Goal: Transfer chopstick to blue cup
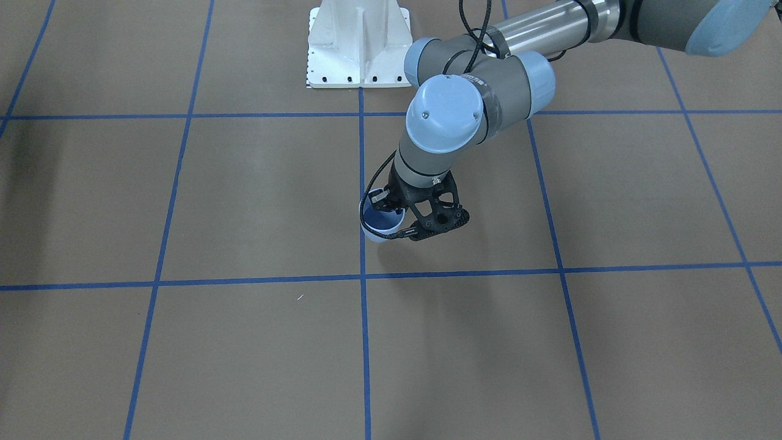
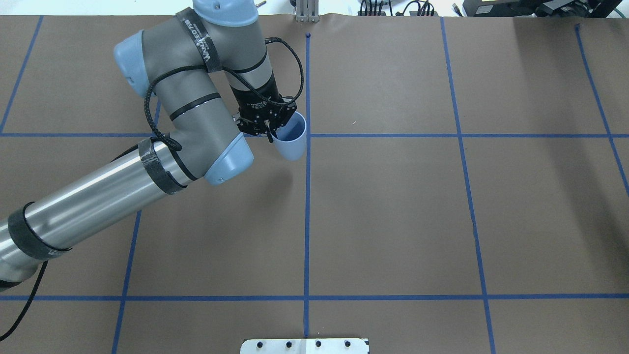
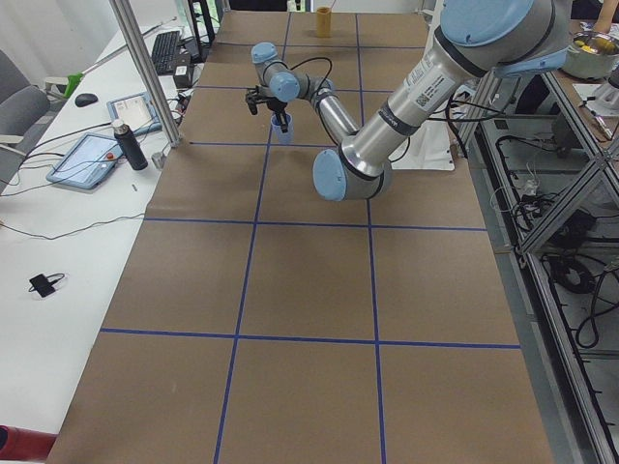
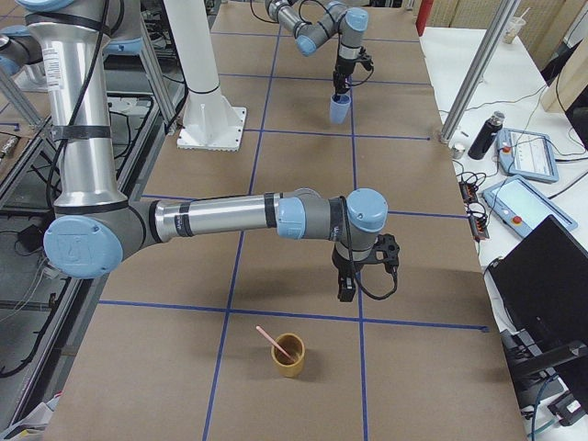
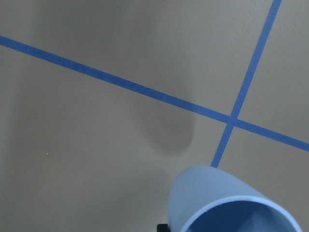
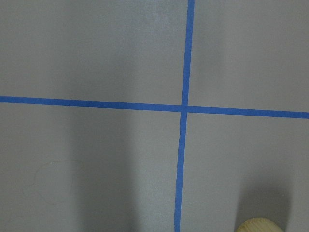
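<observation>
The blue cup (image 2: 291, 138) is near the table's middle, by a blue tape crossing. My left gripper (image 2: 269, 129) is shut on its rim, one finger inside, and the cup looks tilted. The cup also shows in the front view (image 1: 379, 227), with the left gripper (image 1: 400, 225) beside it, and in the left wrist view (image 5: 231, 203). One salmon-pink chopstick (image 4: 275, 344) leans in a tan cup (image 4: 288, 356) at the table's right end. My right gripper (image 4: 346, 290) hangs over the table just beyond the tan cup. I cannot tell whether it is open or shut.
The white robot base (image 1: 360, 46) stands at the table's robot side. A side table with tablets, cables and a dark bottle (image 4: 484, 135) runs along the operators' side, with metal posts (image 4: 478, 69) at its edge. The tan cup's rim (image 6: 257, 225) shows in the right wrist view.
</observation>
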Action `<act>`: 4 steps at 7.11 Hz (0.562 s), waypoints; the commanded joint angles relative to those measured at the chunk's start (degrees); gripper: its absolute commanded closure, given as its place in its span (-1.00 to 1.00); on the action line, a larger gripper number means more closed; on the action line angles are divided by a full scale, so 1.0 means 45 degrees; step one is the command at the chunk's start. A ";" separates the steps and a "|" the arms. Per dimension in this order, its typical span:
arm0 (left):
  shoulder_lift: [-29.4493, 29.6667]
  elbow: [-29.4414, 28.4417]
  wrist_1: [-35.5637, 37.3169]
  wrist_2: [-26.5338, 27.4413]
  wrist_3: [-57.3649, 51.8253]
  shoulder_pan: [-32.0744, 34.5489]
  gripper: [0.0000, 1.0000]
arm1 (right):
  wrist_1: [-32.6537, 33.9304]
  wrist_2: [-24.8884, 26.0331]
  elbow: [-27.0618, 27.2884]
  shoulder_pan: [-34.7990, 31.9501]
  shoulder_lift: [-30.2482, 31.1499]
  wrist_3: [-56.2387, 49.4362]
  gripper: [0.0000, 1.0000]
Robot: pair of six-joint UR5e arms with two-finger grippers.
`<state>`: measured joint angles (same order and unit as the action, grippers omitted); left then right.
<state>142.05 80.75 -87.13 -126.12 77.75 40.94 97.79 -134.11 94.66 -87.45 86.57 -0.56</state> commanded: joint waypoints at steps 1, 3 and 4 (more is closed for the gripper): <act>0.0015 -0.0286 -0.0459 0.0096 0.0008 -0.0308 1.00 | 0.0007 -0.0022 -0.0001 0.0000 0.0002 0.0007 -1.00; 0.0074 -0.0385 -0.0617 0.0193 0.0027 -0.0504 1.00 | 0.0007 -0.0120 0.0000 0.0001 0.0002 0.0007 -1.00; 0.0171 -0.0521 -0.0618 0.0194 0.0047 -0.0601 1.00 | 0.0007 -0.0120 -0.0020 0.0020 -0.0018 0.0007 -1.00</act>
<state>142.40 79.00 -89.73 -125.38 77.86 38.74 97.82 -134.59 94.64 -87.41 86.56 -0.53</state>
